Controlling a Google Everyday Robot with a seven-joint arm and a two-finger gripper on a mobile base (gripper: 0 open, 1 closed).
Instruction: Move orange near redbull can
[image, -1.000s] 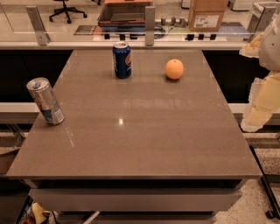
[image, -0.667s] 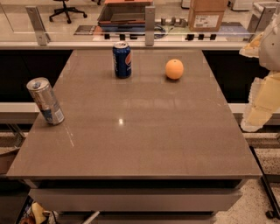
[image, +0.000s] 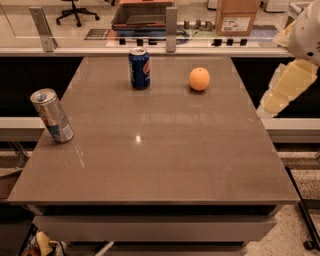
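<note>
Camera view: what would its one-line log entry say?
orange: back right of table | redbull can: left edge | gripper: beyond right edge, apart from orange | move: begun

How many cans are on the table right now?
2. The redbull can stands at the table's left edge; the Pepsi can at the back, left of the orange. The gripper is off the right side.

The gripper (image: 280, 95) hangs off the right side of the table (image: 150, 170), its arm (image: 307, 30) cut by the right edge; the top edge crops the cardboard box (image: 237, 17).
</note>
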